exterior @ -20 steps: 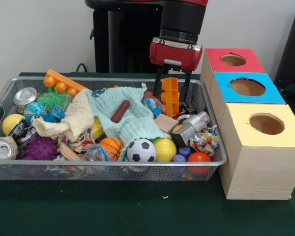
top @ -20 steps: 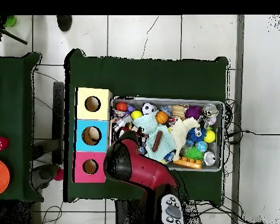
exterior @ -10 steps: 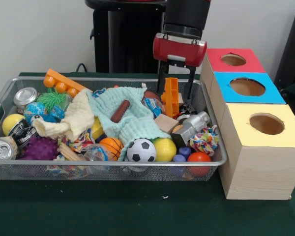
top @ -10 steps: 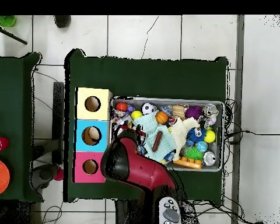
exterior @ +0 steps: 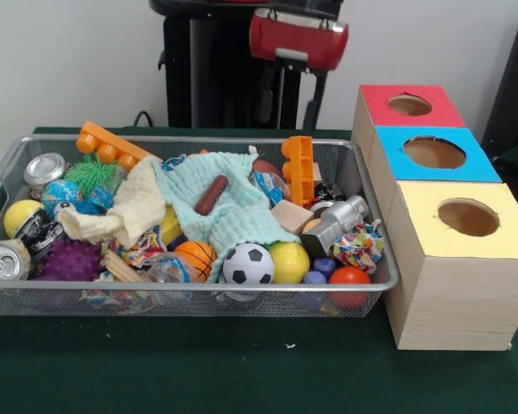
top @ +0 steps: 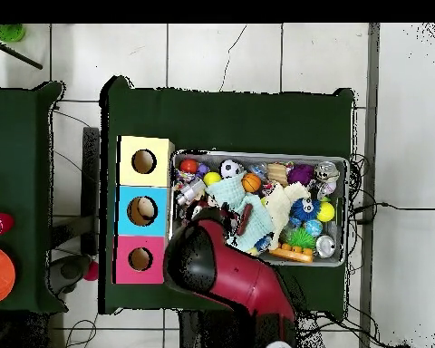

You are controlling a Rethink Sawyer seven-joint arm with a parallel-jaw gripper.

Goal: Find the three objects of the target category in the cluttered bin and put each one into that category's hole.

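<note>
You are looking at a lab: green-clothed table [top: 230, 118] on tiled floor [top: 221, 54], loose cables [top: 384, 207] trailing.

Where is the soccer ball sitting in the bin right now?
In the front view, the soccer ball lies against the bin's near wall, just right of centre, between an orange ball on its left and a yellow ball on its right.
</note>
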